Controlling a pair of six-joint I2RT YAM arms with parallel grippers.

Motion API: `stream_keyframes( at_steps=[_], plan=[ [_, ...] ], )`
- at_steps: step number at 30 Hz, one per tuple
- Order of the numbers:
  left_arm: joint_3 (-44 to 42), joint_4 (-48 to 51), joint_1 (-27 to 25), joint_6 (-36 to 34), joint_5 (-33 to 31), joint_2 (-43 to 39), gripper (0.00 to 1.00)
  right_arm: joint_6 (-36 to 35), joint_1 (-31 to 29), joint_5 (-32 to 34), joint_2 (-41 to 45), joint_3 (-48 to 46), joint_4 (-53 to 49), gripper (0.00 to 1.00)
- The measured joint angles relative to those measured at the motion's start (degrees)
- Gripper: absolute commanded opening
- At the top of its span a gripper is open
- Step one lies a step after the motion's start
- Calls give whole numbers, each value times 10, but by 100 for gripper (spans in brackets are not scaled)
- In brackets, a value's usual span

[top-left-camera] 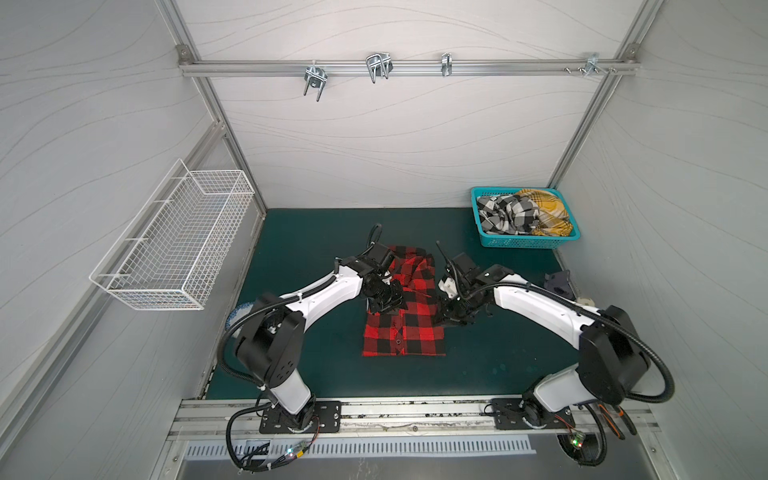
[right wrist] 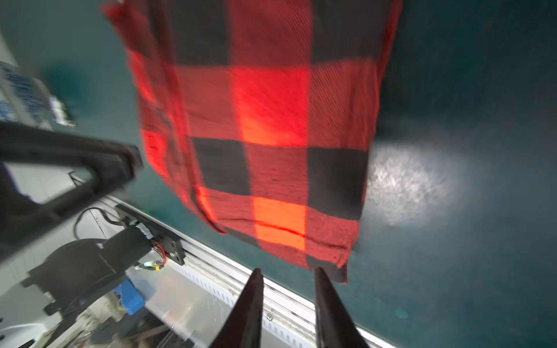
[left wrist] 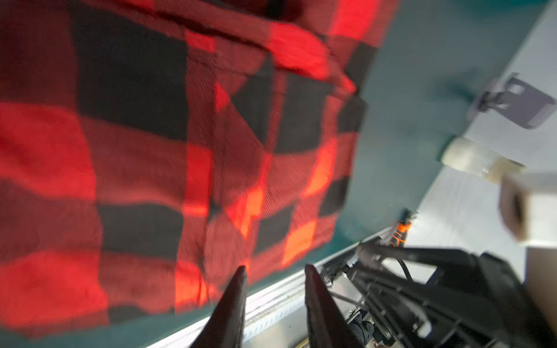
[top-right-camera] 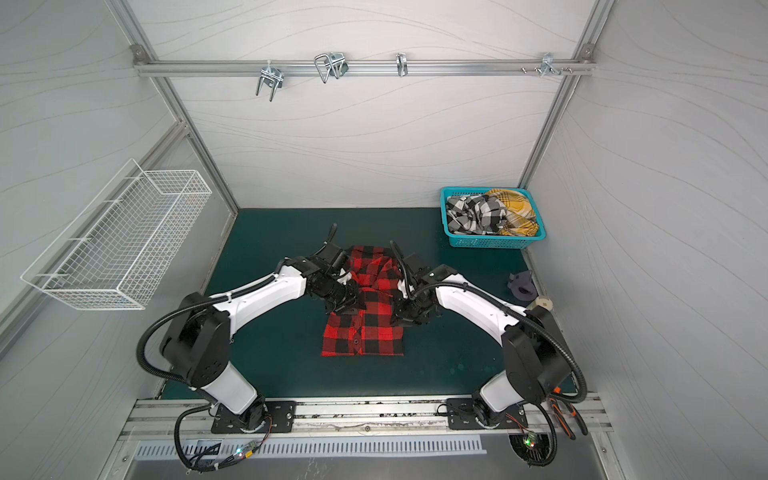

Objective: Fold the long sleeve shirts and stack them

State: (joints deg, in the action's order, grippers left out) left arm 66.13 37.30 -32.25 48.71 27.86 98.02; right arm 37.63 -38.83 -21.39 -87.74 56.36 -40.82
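red shirt: red + black check, lies flat in the middle of the bench, well away from every edge.
long axis: runs from the bench's front edge to its back edge. it is much longer that way than side to side.
which way it points: the straight hem is twd the front edge. the collar end is twd the back edge and looks bunched up.
shape: the sides look tucked in, so it is a thin strip. prob the sleeves are folded in already.
left gripper: fingers a bit apart, nothing betw them. it sits at the shirt's left side, abt halfway along.
right gripper: fingers a bit apart too, nothing betw them. it sits at the shirt's right side, abt halfway along, tips just by the cloth edge.
why they sit so: one on each side means both can take the cloth at the same spot. then a fold across the long axis should come out even, not crooked.
next move (a guess): pinch both side edges and bring one end over the other.
basket: blue-green, in the back right corner of the bench.
other shirts: a black + white check shirt and a yellow plaid shirt lie crumpled in it, not folded yet. prob kept there so the middle is free for folding.
grey scrap: small, dark, by the right edge. not part of the job.
risk: soft cloth can slip, so the tucked sides may flop open.
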Motion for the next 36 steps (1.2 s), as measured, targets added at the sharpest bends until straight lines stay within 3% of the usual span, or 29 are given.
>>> stream_keyframes(
  at_steps=[9,12,15,19,23,28,32,36],
  plan=[
    [7,-13,2,-6,-2,91,29,20,0,-31,-90,-42,65,29],
    [4,-17,4,-8,3,92,38,19,-1,-28,-88,-36,57,38],
    [6,-8,4,-14,0,81,51,16,-1,-9,-64,-24,32,57],
    [25,46,8,-32,-34,11,63,14,-1,13,9,-6,-10,66],
    [30,79,38,-55,-47,-117,68,19,-1,18,77,-11,-35,66],
    [-79,108,123,-87,-46,-273,74,43,-1,8,113,-61,-38,66],
    [-201,134,192,-105,-17,-297,67,63,-1,-7,108,-102,-27,65],
    [-256,137,215,-108,21,-275,68,77,-1,-20,77,-118,1,64]
  ],
)
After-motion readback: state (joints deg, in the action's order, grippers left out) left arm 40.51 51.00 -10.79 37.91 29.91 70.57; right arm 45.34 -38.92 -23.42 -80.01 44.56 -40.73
